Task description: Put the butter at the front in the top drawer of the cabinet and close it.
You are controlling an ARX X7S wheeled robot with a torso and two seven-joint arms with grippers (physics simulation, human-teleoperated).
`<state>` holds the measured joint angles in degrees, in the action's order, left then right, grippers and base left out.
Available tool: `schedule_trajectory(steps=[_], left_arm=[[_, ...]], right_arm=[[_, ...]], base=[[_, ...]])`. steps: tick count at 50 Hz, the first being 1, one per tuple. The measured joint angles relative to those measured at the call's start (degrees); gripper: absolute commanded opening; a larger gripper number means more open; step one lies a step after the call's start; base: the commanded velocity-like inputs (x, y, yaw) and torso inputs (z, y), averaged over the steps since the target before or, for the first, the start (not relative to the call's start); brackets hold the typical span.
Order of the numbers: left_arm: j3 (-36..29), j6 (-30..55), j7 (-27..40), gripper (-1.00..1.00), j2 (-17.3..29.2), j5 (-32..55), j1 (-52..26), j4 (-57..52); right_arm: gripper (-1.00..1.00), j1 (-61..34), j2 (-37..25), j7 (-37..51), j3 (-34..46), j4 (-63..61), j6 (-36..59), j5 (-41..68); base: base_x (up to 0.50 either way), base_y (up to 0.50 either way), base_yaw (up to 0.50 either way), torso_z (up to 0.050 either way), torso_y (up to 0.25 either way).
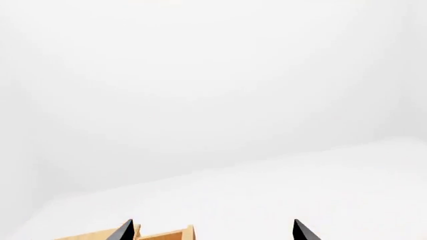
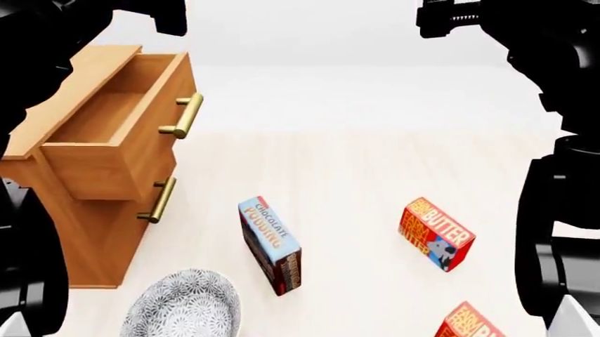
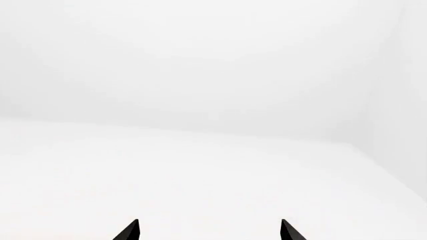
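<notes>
Red boxes are the trap here: two identical butter packs lie on the pale table (image 2: pixel 356 175), one nearer the cabinet (image 2: pixel 66 232) side at mid-table (image 2: pixel 437 234) and the butter (image 2: pixel 468 324) at the very front edge of the head view, half cut off. Grabbing the wrong one would spoil the job, as would taking the pudding box (image 2: pixel 270 243) lying just left of them. The front box sits close to the robot's body, so an awkward reach could knock it away. The top drawer (image 2: pixel 112 133) stands pulled out and looks empty; the lower drawer (image 2: pixel 94 225) is shut. A patterned plate (image 2: pixel 183 309) holds nothing. Both the left gripper (image 1: pixel 212 231) and right gripper (image 3: pixel 210 230) show fingertips spread apart, holding nothing, high above the table.
</notes>
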<state>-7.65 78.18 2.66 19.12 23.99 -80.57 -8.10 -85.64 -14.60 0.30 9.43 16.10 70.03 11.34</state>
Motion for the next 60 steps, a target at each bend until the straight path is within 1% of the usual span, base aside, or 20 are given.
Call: schedule_trajectory(steps=[7, 14, 21, 35, 39, 51, 60], left_arm=[[0.46, 1.29, 0.69, 1.0, -0.27, 0.16, -0.3, 0.21], [0.36, 3.31, 1.03, 1.0, -0.33, 0.56, -0.88, 0.72], [-1.27, 6.87, 1.68, 1.0, 0.17, 1.29, -2.37, 1.82], [-12.68, 9.4, -1.49, 1.0, 3.46, 3.62, -12.35, 15.56], [-15.27, 10.17, 0.19, 1.0, 4.78, 7.28, -14.21, 18.31], [-20.81, 11.05, 9.46, 1.0, 8.59, 22.99, -17.51, 24.22], [-23.63, 10.85, 13.78, 1.0, 10.1, 30.91, -18.16, 26.51]], right_arm=[[1.0, 0.47, -0.19, 0.08, -0.05, -0.35, 0.37, 0.19], [1.0, 1.19, -0.7, -0.05, 0.1, -1.11, 1.21, 0.48], [1.0, 1.96, -2.2, -0.53, 0.5, -2.99, 3.44, 0.87], [1.0, 4.01, -6.08, -2.12, 1.75, -7.52, 9.07, 2.03], [1.0, 4.47, -6.67, -2.35, 1.94, -8.22, 9.95, 2.27], [1.0, 5.19, -7.38, -2.68, 2.38, -9.1, 11.22, 2.81], [1.0, 5.48, -7.5, -2.72, 2.61, -9.13, 11.42, 3.07]], base=[[0.0, 0.0, 0.0, 0.0, -0.15], [0.0, 0.0, 0.0, 0.0, 0.0], [0.0, 0.0, 0.0, 0.0, 0.0], [0.0, 0.0, 0.0, 0.0, 0.0], [0.0, 0.0, 0.0, 0.0, 0.0], [0.0, 0.0, 0.0, 0.0, 0.0], [0.0, 0.0, 0.0, 0.0, 0.0]])
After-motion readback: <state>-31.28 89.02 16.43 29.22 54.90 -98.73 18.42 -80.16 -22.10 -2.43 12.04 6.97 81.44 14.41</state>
